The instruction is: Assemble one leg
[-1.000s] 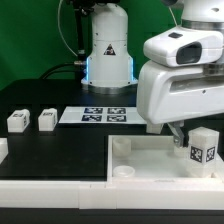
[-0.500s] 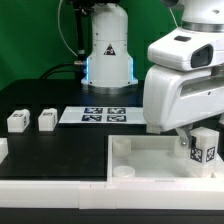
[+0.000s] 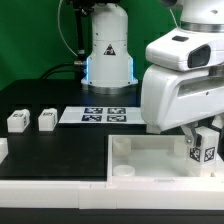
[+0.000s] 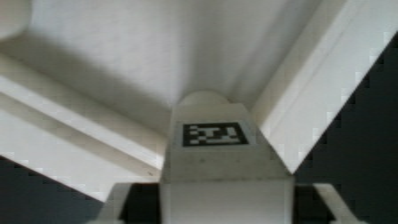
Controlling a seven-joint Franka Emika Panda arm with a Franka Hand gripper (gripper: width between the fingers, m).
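Observation:
My gripper point(image 3: 204, 134) is shut on a leg point(image 3: 206, 149), a small white post with black-and-white tags. It holds the leg upright over the right part of the white tray-like tabletop point(image 3: 140, 161). The leg's lower end is near or at the tray floor, and I cannot tell whether it touches. In the wrist view the leg point(image 4: 217, 150) runs out from between the jaws of my gripper point(image 4: 217, 206) toward an inner corner of the tabletop point(image 4: 107, 70). Two more legs point(image 3: 17, 121) point(image 3: 46, 120) lie on the black table at the exterior view's left.
The marker board point(image 3: 105, 115) lies flat behind the tabletop. The robot base point(image 3: 107, 50) stands at the back. Another white part point(image 3: 2, 150) shows at the exterior view's left edge. A round socket point(image 3: 124, 171) sits in the tabletop's near corner.
My gripper and the held leg have stayed in place. The other legs have not moved.

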